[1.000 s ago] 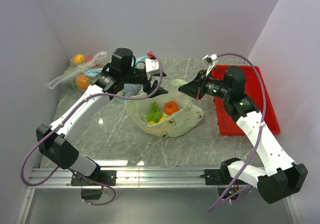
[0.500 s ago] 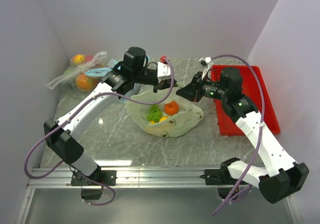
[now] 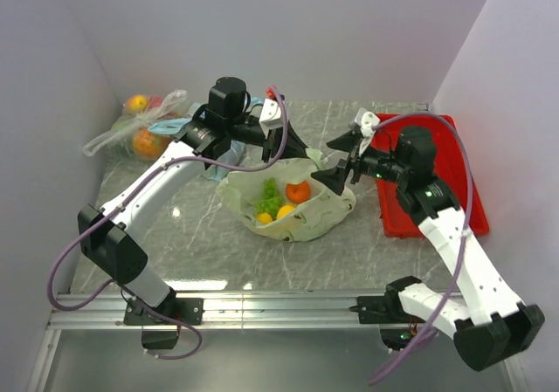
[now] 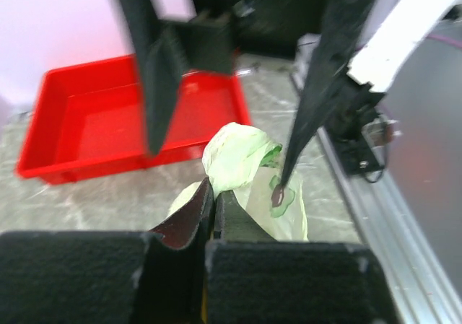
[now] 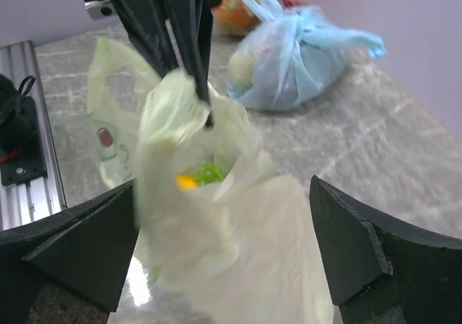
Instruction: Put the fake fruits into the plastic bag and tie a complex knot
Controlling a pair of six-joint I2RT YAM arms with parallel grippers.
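Four pieces lie inside the plastic bag [image 3: 301, 222], seen through its open mouth: the orange ball [image 3: 298, 191], the green grape bunch [image 3: 269, 198] and two yellow-orange round ones [image 3: 265, 218] [image 3: 286, 209]. The bag sits mid-table [image 3: 192, 235], between my two arms.

My left gripper [image 3: 303, 153] is at the bag's far rim, its fingers pressed flat together. The wrist camera shows a bunched twist of pale green film coming out right at the tips, so I read it as clamped on the bag's gathered top. From the right wrist camera, those same black fingers come down onto that bunch and hold it raised above the rest of the bag.

My right gripper [image 3: 335, 160] is at the bag's right side with its jaws spread wide apart, holding nothing. The raised green bunch shows between them, but I cannot tell whether either finger touches the film. One loop handle [image 5: 102, 107] hangs free off to the side.

A red tray [image 3: 472, 202] lies just to the right of the bag. The light blue bag [image 5: 296, 50] rests behind and to the left of the pale green one, and a clear bag of fruit [image 3: 140, 137] sits in the far left corner.
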